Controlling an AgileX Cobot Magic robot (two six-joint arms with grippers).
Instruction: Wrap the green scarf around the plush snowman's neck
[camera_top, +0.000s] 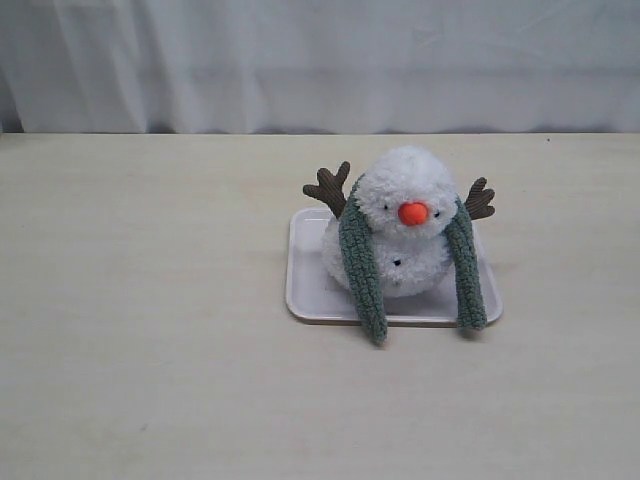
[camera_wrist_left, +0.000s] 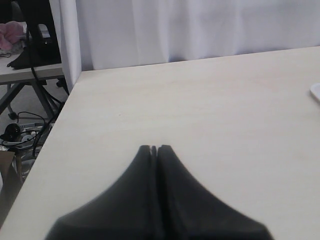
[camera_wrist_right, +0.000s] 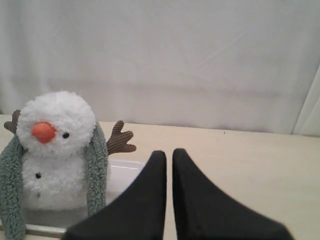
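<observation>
Toward the far edge of the desk, a little nearer its right edge than its left, the plush snowman sits upright on a white tray, carrot nose facing the near edge

The green scarf lies draped behind the toy's neck. Its long axis climbs one side of the body, passes out of sight behind the head and drops down the other. Both rounded ends point at the near edge, and the left one spills over the tray's rim onto the desk. The ends hang apart and uncrossed, so the wrap looks only half made: draped, but not closed at the throat

Neither arm appears in the exterior view. The left end effector is held well back on the near side, pointing toward the far edge, its tips pressed together and empty. The right end effector is held well back on the near side, with the tray ahead and to its left, holding nothing, with only a thin slit between its tips

Finishing would likely call for an end effector to open, pinch one hanging end low down and carry it across the front beneath the nose without tipping the light toy
</observation>
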